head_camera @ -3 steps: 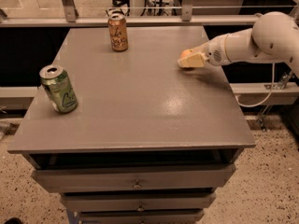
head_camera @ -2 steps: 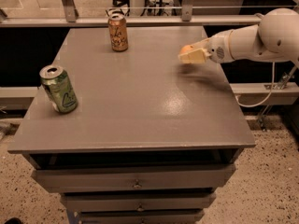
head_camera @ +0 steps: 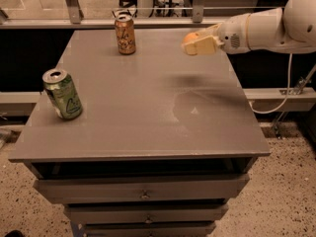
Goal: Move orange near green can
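Note:
The green can (head_camera: pixel 62 93) stands tilted near the table's left edge, towards the front. My gripper (head_camera: pixel 193 43) is lifted above the table's far right part, on a white arm that comes in from the right. It is shut on the orange (head_camera: pixel 190 37), of which only a small round patch shows between the cream fingers (head_camera: pixel 200 46). The orange hangs clear of the tabletop and its shadow falls on the surface below. The can is far to the left of the gripper.
An orange-brown can (head_camera: pixel 125 34) stands upright at the back centre of the grey table (head_camera: pixel 148 127). Drawers (head_camera: pixel 144 191) sit below the front edge. A cable hangs at the right. A rail runs behind the table.
My gripper has lifted the orange off the table and carried it up and slightly left. The two cans have not moved.

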`<state>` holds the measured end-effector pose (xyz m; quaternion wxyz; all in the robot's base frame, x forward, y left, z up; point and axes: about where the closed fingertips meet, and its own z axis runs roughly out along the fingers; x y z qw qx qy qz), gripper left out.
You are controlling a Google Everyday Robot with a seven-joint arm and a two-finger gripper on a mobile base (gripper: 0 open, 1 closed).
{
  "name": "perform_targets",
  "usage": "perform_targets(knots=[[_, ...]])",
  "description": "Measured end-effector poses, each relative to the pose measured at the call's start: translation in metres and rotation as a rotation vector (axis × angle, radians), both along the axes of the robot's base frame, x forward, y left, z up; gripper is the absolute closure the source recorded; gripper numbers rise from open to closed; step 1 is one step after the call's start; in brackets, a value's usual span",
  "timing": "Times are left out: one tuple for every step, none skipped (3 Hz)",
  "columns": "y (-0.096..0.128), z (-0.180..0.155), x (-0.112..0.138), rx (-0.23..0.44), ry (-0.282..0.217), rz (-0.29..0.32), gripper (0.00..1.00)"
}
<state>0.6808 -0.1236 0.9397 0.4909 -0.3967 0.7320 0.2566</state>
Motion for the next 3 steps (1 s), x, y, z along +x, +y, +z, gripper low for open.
perform_targets(knots=[[0.019, -0.008, -0.011, 0.012, 0.000, 0.045, 1.00], [0.075, -0.007, -0.035, 0.033, -0.027, 0.141, 1.00], [0.150, -0.016, -0.063, 0.060, -0.030, 0.266, 1.00]])
